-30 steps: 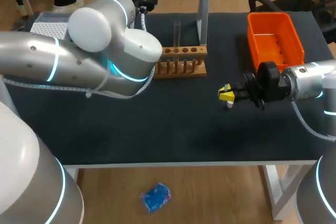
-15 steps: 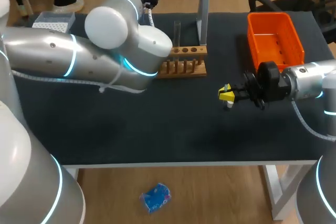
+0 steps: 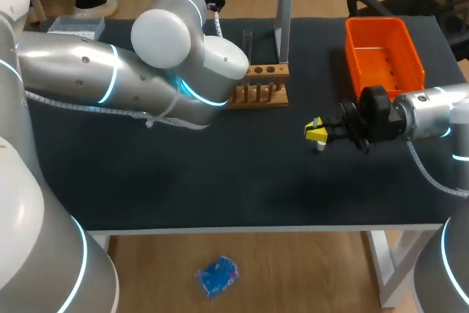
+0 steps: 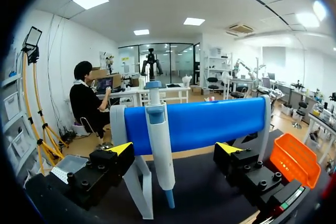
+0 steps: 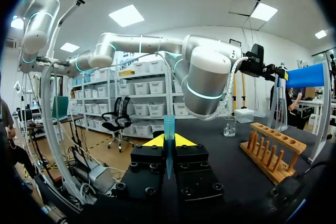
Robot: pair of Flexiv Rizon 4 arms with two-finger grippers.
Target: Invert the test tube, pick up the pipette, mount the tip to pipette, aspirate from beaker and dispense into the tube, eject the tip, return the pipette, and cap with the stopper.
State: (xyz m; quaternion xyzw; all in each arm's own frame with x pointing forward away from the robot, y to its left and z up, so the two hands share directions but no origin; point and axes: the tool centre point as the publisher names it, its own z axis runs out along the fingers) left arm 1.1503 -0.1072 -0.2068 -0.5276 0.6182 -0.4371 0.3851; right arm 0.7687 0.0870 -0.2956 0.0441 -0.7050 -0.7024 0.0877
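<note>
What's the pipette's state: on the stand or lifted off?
On the stand. In the left wrist view the pipette hangs upright on it; the left gripper is open, fingers wide apart, not touching it.

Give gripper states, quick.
Left gripper: open, pipette ahead, not gripped.
Right gripper: shut on tip.

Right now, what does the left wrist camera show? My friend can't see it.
The left gripper is open, facing a pipette that hangs on a blue stand. An orange bin sits off to one side.
</note>
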